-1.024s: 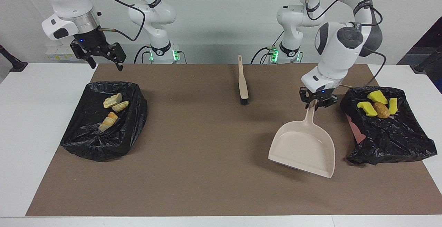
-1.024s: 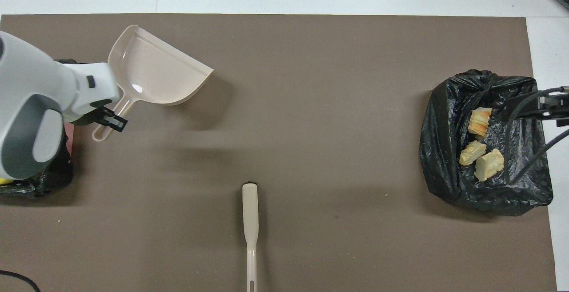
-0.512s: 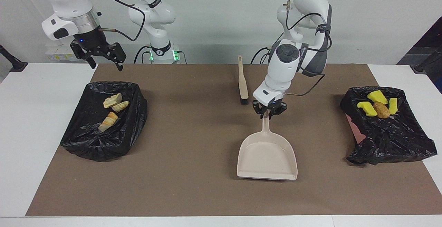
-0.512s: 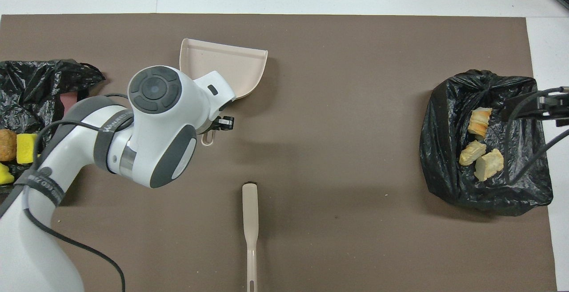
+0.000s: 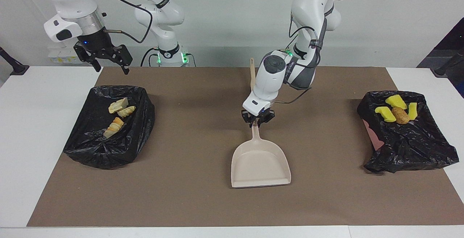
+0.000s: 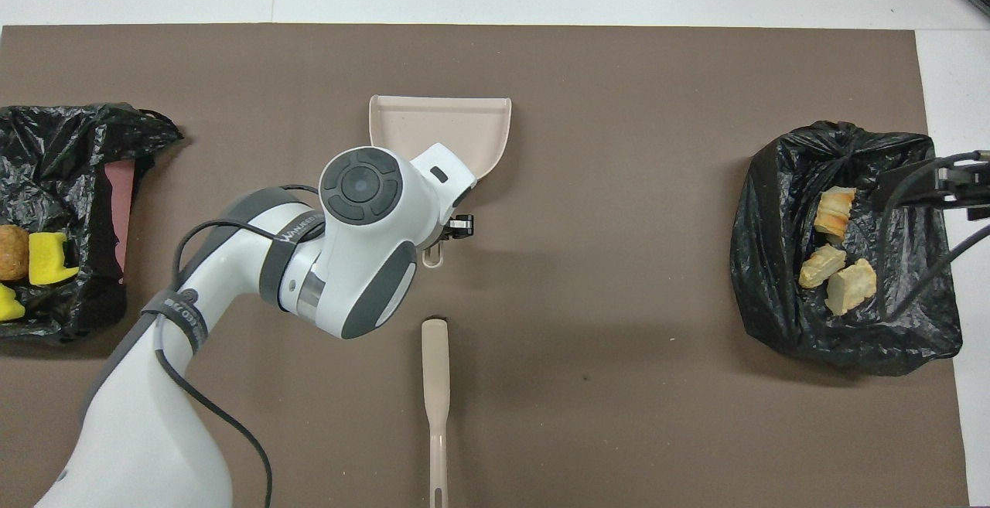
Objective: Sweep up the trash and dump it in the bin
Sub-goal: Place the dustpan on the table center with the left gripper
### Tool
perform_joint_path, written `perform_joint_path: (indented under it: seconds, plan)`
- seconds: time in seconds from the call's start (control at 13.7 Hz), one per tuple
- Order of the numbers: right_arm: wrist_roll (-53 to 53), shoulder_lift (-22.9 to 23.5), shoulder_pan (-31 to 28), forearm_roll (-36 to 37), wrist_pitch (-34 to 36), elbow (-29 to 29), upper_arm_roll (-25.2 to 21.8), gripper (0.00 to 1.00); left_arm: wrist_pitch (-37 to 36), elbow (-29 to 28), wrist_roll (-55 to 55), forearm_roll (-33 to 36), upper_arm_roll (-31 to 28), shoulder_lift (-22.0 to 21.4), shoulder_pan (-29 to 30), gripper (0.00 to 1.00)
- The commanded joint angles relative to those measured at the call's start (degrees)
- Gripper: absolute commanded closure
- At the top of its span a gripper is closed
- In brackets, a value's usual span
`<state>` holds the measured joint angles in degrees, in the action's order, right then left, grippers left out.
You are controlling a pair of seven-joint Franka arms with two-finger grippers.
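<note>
Your left end effector [image 5: 257,119] is clamped on the dustpan [image 5: 260,164] handle at mid-worktop, pan empty. Your right end effector [image 5: 107,59] waits with fingers spread above the bin [image 5: 143,120] holding the pastry pieces [image 5: 117,116]. Sponges [image 5: 395,107] and bun [image 5: 400,115] sit in the other bin [image 5: 417,147]. The sweeping looks done; next, set the pan down by the brush [image 6: 435,384].

Open brown mat [image 5: 203,201] is left on either side of the left gripper [image 5: 257,121]. Passage below it is blocked by the dustpan [image 5: 261,163] it holds, and just beside it, toward the robots, by the brush [image 6: 435,384]. Two bag-lined bins [image 5: 108,133] [image 5: 409,136] are kept well apart, at the worktop's ends.
</note>
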<state>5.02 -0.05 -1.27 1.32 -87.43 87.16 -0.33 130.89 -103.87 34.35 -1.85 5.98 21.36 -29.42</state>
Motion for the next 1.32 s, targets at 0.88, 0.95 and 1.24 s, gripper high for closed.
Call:
perform_joint_path:
  seconds: [0.88,0.95,1.24]
  plan:
    - [0.43,-0.74,-0.48,-0.88,0.15,0.91,0.77,0.00,-8.19,2.45,-9.73,-0.09,-1.40,-3.42,-0.03,0.00]
    - [0.43,-0.74,-0.48,-0.88,0.15,0.91,0.77,0.00,-8.54,2.45,-10.78,-0.09,-1.75,-4.74,0.06,0.00]
    - [0.43,-0.74,-0.48,-0.88,0.15,0.91,0.77,0.00,-14.15,1.92,-12.88,5.01,-3.95,-11.41,3.47,0.00]
